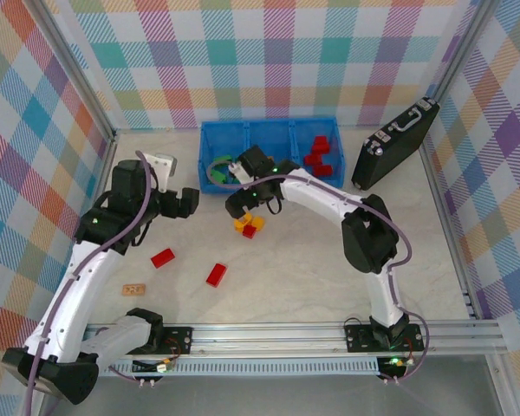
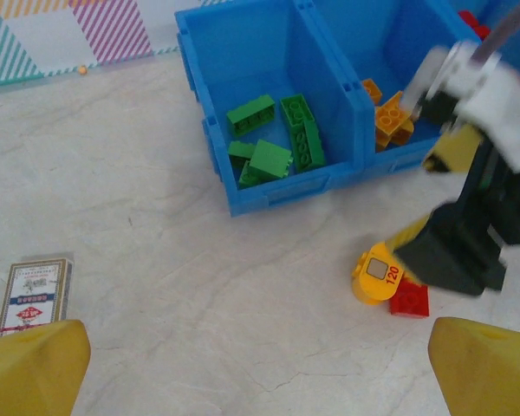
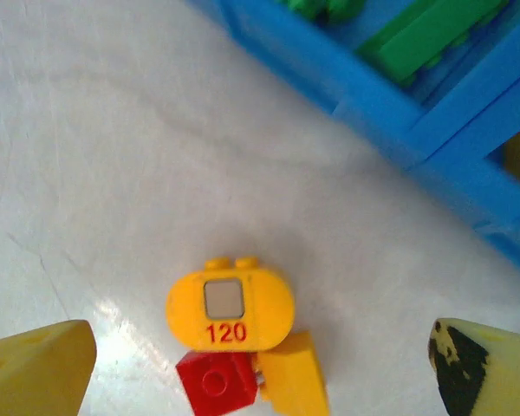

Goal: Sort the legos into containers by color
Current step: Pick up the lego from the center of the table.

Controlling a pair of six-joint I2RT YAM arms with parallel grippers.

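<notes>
Right now my right gripper [image 3: 260,364] hangs with its yellow fingers spread wide and nothing between them, directly above a small cluster on the pale marbled table [image 3: 95,156]. Nearest is a rounded orange-yellow plastic brick [image 3: 230,305] printed with a grey square and "120". It lies printed face up, its long axis crosswise to my wrist view and its two studs pointing towards the bright blue plastic tray [image 3: 399,121]. Touching its near edge are a small red square brick [image 3: 215,383], hollow underside up, and an orange-yellow sloped brick [image 3: 293,373].

My left gripper [image 2: 258,368] is also wide apart and empty, facing the tray from the table. In the tray, green bricks [image 2: 273,139] fill the left compartment, orange bricks [image 2: 386,113] the middle, and red bricks [image 1: 319,154] the right. Two flat red bricks [image 1: 162,257] [image 1: 217,274] lie loose nearer the arm bases, both slanted, beside a tan wooden tile [image 1: 133,288].
</notes>
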